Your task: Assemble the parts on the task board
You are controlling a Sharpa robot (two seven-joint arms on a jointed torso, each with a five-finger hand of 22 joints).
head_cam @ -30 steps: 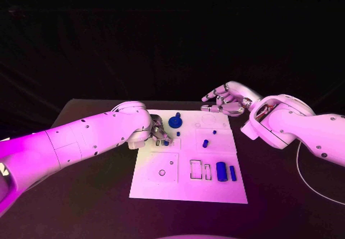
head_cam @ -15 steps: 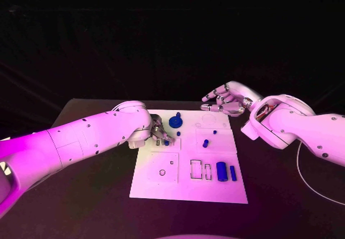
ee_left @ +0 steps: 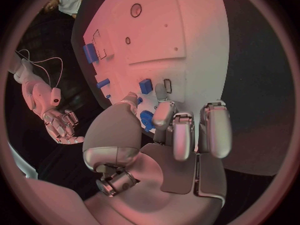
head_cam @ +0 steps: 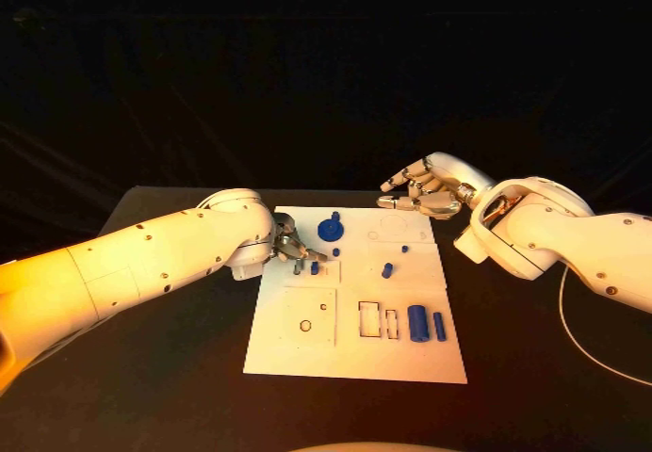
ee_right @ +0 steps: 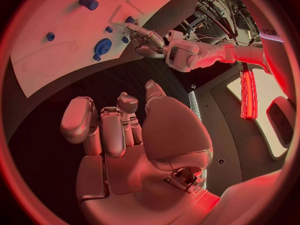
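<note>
- Task board (head_cam: 356,353) lies mid-worktop (head_cam: 163,367), blue parts (head_cam: 418,324) spread over it.
- Left hand (head_cam: 291,247) is down at the board's left edge; I cannot tell if it grips a small part (head_cam: 314,268).
- Right hand (head_cam: 425,190) hovers, holding nothing, fingers loosely curled.
- Judgement: lower the part square to its slot, slowly.

The black surface (head_cam: 177,377) is carrying the white task board (head_cam: 356,363), which is lying flat at its middle.
</note>
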